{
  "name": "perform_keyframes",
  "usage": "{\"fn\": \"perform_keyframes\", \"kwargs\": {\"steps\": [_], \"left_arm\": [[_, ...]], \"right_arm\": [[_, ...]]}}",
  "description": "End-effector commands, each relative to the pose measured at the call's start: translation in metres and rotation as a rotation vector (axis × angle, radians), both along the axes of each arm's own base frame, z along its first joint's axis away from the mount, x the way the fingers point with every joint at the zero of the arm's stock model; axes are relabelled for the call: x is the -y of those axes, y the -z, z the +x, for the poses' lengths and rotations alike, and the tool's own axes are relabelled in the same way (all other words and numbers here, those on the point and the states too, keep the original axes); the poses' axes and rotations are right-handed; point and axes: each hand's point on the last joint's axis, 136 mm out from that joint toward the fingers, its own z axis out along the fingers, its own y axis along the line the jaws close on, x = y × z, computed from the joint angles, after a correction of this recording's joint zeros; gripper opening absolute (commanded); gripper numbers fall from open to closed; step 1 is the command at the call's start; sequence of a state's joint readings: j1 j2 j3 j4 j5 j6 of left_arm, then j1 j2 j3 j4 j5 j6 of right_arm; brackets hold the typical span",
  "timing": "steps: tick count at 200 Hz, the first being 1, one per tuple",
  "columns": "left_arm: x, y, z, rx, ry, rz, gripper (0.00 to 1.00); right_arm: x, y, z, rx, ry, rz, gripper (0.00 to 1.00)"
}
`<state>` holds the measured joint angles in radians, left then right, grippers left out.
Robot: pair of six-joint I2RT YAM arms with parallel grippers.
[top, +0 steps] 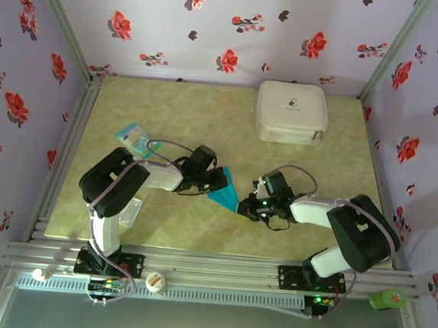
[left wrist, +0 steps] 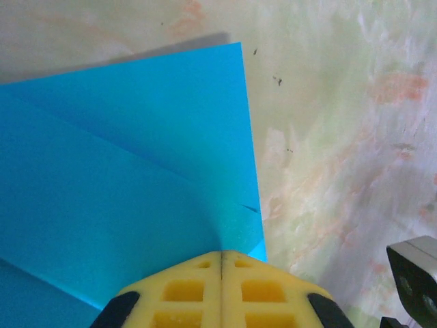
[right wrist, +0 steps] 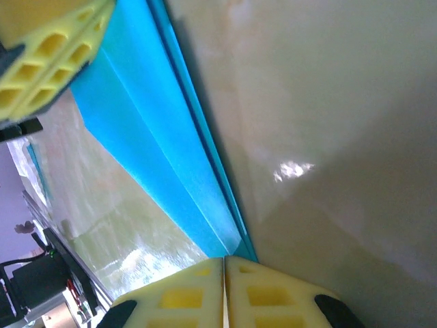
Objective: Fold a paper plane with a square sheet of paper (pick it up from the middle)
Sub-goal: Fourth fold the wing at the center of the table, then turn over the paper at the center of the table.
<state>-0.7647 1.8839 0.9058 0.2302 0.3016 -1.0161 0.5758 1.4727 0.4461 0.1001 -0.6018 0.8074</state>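
At table [top: 170,114] centre, between the two arms, the teal sheet of paper [top: 224,189] is folded into a pointed shape, tip toward the right arm. Left gripper [top: 216,181] is closed on its wide end. Left wrist view: yellow pads [left wrist: 184,290] are pressed together over the sheet's [left wrist: 123,178] edge, diagonal crease visible. Right gripper [top: 244,206] is closed on the narrow tip. Right wrist view: its pads [right wrist: 171,297] meet with the sheet's [right wrist: 164,150] point running in between them, sheet lifted off the table at this end, and the left gripper's pad [right wrist: 48,48] is top left. White case [top: 291,113] sits at the far right, well apart. Small pale-blue packet [top: 133,136] lies far left.
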Motion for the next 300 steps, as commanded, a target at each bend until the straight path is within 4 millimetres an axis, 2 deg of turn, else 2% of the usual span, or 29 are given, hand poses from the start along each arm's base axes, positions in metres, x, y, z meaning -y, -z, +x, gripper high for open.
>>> {"fn": "perform_keyframes", "kwargs": {"steps": [1,23,52,74,94,142,190,254,300], "left_arm": [[-0.033,0.044,-0.01,-0.089,-0.048,0.138,0.05],[-0.033,0.042,-0.009,-0.091,-0.048,0.131,0.05],[-0.029,0.038,-0.007,-0.088,-0.033,0.115,0.05],[-0.027,0.036,-0.007,-0.091,-0.033,0.109,0.05],[-0.027,0.034,-0.005,-0.093,-0.038,0.099,0.05],[-0.025,0.031,-0.004,-0.093,-0.041,0.082,0.05],[-0.024,0.03,-0.003,-0.1,-0.053,0.06,0.05],[-0.024,0.029,-0.004,-0.11,-0.067,0.031,0.05],[-0.022,0.027,-0.003,-0.111,-0.066,0.019,0.05]], "right_arm": [[0.027,0.023,-0.034,-0.119,0.001,-0.114,0.1],[0.03,0.01,-0.031,-0.084,0.01,-0.122,0.11],[0.034,-0.006,-0.015,-0.048,0.091,-0.142,0.17],[0.029,-0.017,-0.003,-0.043,0.164,-0.088,0.28],[0.022,-0.023,0.004,-0.044,0.181,-0.045,0.34],[0.005,-0.023,0.014,-0.071,0.207,0.047,0.33],[0.011,-0.009,0.011,-0.106,0.212,-0.014,0.32],[0.004,-0.016,0.014,-0.093,0.183,0.019,0.3],[0.001,-0.013,0.019,-0.089,0.185,0.024,0.3]]}}
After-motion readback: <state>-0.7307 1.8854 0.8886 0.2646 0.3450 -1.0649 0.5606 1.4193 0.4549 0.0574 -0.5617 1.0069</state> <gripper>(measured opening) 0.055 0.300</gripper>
